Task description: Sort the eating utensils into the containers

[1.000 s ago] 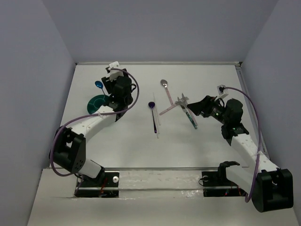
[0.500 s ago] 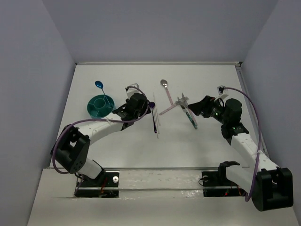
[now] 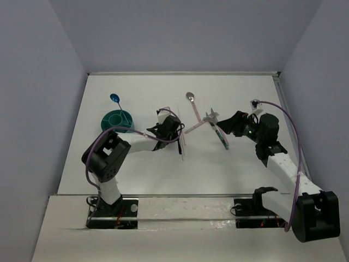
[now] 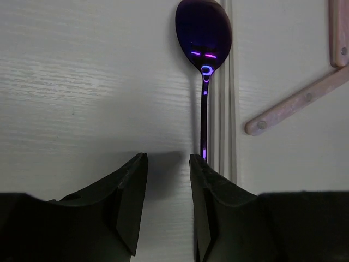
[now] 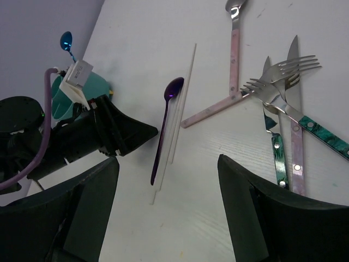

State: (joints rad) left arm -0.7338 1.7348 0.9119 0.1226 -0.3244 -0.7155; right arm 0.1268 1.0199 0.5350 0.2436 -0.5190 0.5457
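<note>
Counting the cutlery gives ten pieces and one container. One round teal plastic cup (image 3: 116,122) stands at the left of the counter (image 3: 218,169). One small blue spoon (image 3: 114,99) stands in it, bowl up; which compartment cannot be told. One small purple spoon (image 4: 203,27) lies flat mid-counter, with three slim white sticks (image 4: 223,109) directly along its right side. Further right, three pink-handled pieces (image 5: 234,52) and two green-handled pieces (image 5: 280,158) lie crossed in one loose pile.

The left jaws sit low at the purple spoon's handle, parted by a narrow gap with nothing between the fingers (image 4: 131,202). The handle runs up to the right finger. The right jaws hang spread wide above the pile, holding nothing.
</note>
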